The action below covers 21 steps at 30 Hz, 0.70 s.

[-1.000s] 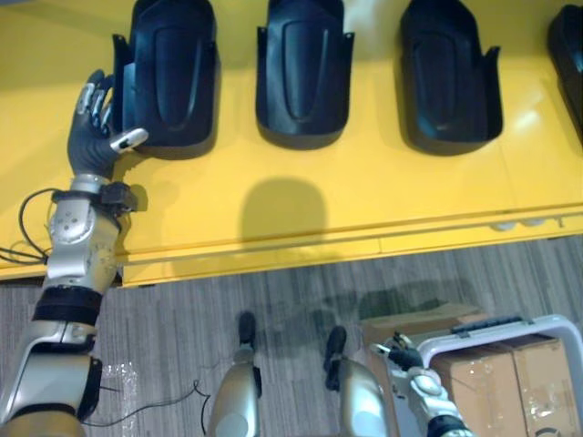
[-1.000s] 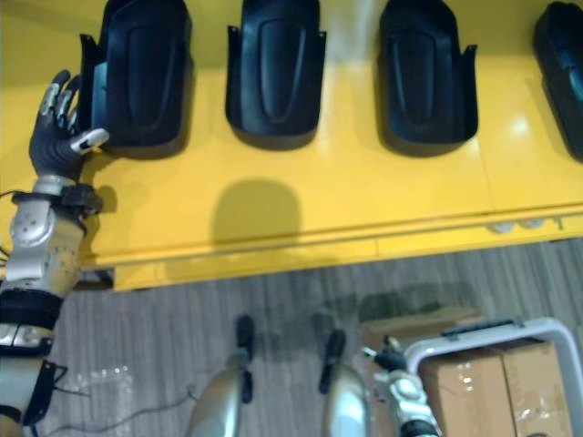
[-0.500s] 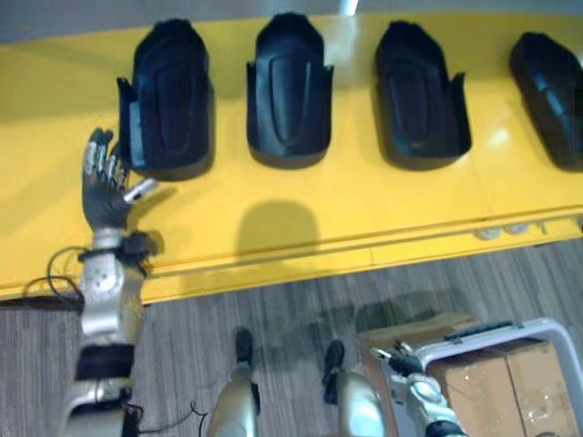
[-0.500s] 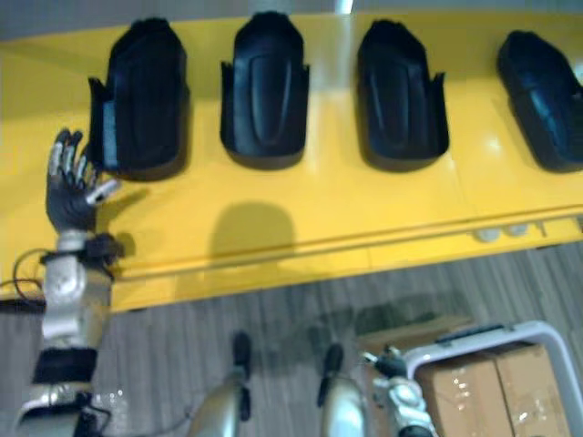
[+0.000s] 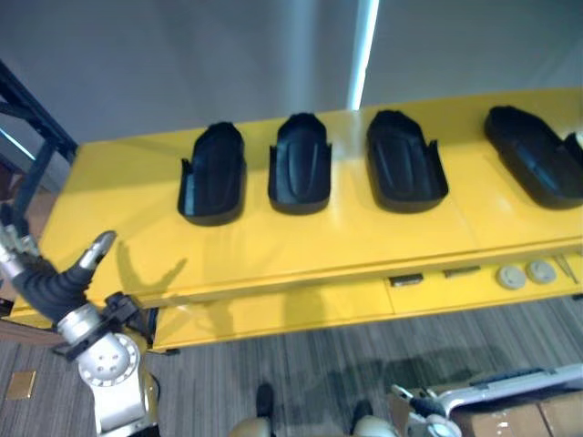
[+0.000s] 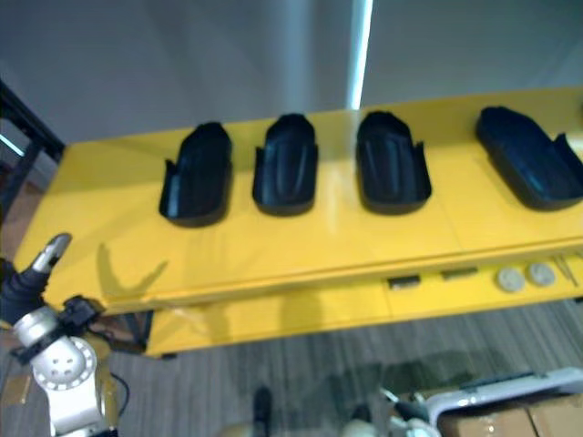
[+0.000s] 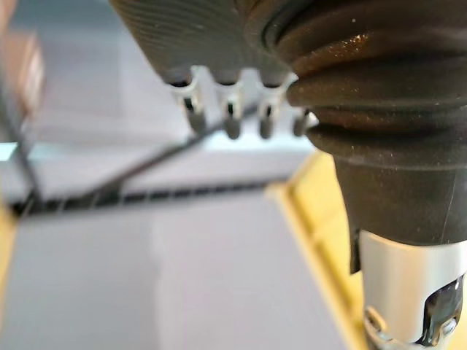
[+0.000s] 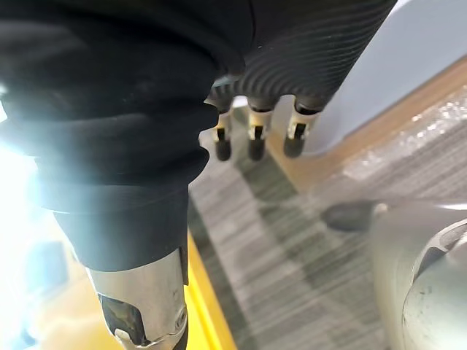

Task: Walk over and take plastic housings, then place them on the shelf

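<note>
Four black plastic housings lie in a row along the yellow bench (image 5: 273, 246), hollow sides up. From 10 o'clock to 2 o'clock in the head view they are the leftmost housing (image 5: 214, 173), the second housing (image 5: 301, 164), the third housing (image 5: 404, 168) and the fourth housing (image 5: 533, 168), which lies turned and set further apart.

The left hand (image 5: 46, 282) is raised at 8 o'clock, off the bench's front corner, with fingers straight, thumb out and nothing in it. The right hand (image 8: 255, 138) hangs low at 5 o'clock beside a white cart frame (image 5: 510, 387), fingers relaxed and empty.

With both hands free, the step looks like going for another housing. To do it well, keep the left arm tucked so that it clears the bench corner and the dark rack (image 5: 36, 137) at 10 o'clock. Take the next housing by its raised side walls. Aim it for the bare stretch at 9 o'clock of the leftmost housing, or for the wider gap before the fourth, and avoid nudging its neighbours.
</note>
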### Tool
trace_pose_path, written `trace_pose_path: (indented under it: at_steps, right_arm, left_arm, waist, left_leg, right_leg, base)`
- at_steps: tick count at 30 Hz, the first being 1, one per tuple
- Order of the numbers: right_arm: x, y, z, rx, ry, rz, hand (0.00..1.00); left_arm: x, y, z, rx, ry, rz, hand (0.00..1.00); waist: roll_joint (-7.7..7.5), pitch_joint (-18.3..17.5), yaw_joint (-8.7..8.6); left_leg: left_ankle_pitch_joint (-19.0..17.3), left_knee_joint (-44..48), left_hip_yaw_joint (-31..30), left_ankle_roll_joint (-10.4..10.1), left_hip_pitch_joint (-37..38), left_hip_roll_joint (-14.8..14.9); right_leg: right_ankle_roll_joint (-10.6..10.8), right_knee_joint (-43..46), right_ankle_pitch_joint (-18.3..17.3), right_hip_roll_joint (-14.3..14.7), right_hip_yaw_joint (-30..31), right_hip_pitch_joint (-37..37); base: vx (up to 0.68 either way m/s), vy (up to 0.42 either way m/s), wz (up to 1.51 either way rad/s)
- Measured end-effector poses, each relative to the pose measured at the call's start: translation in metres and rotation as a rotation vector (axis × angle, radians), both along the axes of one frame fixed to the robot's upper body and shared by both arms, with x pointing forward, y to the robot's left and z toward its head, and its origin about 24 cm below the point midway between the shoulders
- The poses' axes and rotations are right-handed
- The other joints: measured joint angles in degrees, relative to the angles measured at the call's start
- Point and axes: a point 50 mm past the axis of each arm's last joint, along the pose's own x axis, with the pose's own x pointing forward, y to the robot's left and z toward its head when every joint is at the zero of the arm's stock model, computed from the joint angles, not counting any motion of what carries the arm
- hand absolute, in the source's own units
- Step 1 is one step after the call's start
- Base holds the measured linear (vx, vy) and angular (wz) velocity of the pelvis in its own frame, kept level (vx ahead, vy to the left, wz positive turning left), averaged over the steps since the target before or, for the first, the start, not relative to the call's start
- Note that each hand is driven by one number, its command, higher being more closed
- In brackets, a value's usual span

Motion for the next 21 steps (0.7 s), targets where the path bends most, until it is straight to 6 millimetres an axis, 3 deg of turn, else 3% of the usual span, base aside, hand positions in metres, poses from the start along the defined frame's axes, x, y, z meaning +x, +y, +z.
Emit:
trace_pose_path:
  at_steps: [4, 6, 9, 11, 12, 15, 18, 21]
  right_arm:
    - [-0.023, -0.002, -0.005, 0.000, 0.056, -0.047, 0.00]
    - [-0.028, -0.002, -0.006, -0.001, 0.067, -0.053, 0.00]
    - [-0.027, 0.004, -0.006, 0.012, 0.058, -0.057, 0.00]
    - [-0.026, 0.011, -0.007, 0.034, 0.047, -0.086, 0.00]
    - [-0.025, 0.013, -0.007, 0.038, 0.041, -0.087, 0.00]
    - [-0.022, 0.016, -0.007, 0.046, 0.035, -0.098, 0.00]
    - [-0.026, 0.015, -0.008, 0.050, 0.047, -0.123, 0.00]
    - [-0.027, 0.015, -0.008, 0.051, 0.052, -0.124, 0.00]
  left_arm:
    - [-0.019, 0.014, -0.027, -0.065, 0.107, 0.101, 0.00]
    - [-0.024, 0.022, -0.058, -0.134, 0.243, 0.126, 0.00]
    - [-0.038, 0.028, -0.125, -0.315, 0.537, 0.148, 0.00]
    - [-0.055, 0.026, -0.169, -0.488, 0.689, 0.158, 0.00]
    - [-0.062, 0.026, -0.179, -0.535, 0.718, 0.168, 0.00]
    - [-0.105, 0.020, -0.232, -0.815, 0.885, 0.250, 0.00]
    - [-0.134, 0.005, -0.263, -0.978, 1.072, 0.228, 0.00]
    - [-0.140, -0.003, -0.271, -1.029, 1.120, 0.180, 0.00]
  waist:
    - [-0.73, -1.61, 0.91]
    - [-0.84, -2.14, 1.06]
    - [-1.43, -2.18, 1.45]
    - [-2.12, -2.36, 1.49]
    - [-2.19, -2.43, 1.47]
    - [-2.99, -2.77, 1.09]
    - [-3.22, -2.76, 0.42]
    - [-3.50, -2.56, 0.42]
  left_leg:
    - [-0.09, -0.33, -1.68, 0.12, 0.80, 0.00]
    - [-0.19, -0.34, -2.59, 0.31, 0.88, -0.07]
    - [-0.19, -0.38, -2.76, 0.30, 1.63, 0.02]
    - [-0.68, -0.44, -2.55, 0.26, 2.59, -0.02]
    - [-0.82, -0.44, -2.44, 0.19, 2.62, -0.03]
    - [-1.39, -0.45, -1.37, 0.22, 2.62, 0.00]
    - [-2.01, -0.45, -1.32, 0.19, 2.69, -0.22]
    - [-2.17, -0.44, -1.32, 0.02, 3.67, -0.35]
  right_leg:
    - [0.26, -1.49, -0.07, 0.22, -1.99, 2.96]
    - [0.32, -1.72, -0.11, 0.21, -3.00, 3.80]
    - [0.19, -1.82, -0.21, 0.27, -3.31, 4.73]
    - [-0.10, -2.48, -0.56, 0.28, -3.38, 5.92]
    - [-0.07, -2.55, -0.61, 0.27, -3.30, 5.92]
    - [0.00, -3.72, -0.70, 0.28, -2.95, 5.72]
    - [-0.01, -4.64, -0.69, 0.25, -2.96, 6.21]
    - [0.29, -5.24, -0.49, 0.27, -2.98, 7.47]
  base:
    - [-0.03, -0.011, 0.23]
    - [-0.01, -0.016, 0.21]
    - [-0.01, -0.008, 0.06]
    - [0.00, -0.006, -0.02]
    - [0.01, -0.007, -0.08]
    - [0.00, -0.003, -0.12]
    - [0.07, -0.010, -0.01]
    - [0.11, -0.021, 0.01]
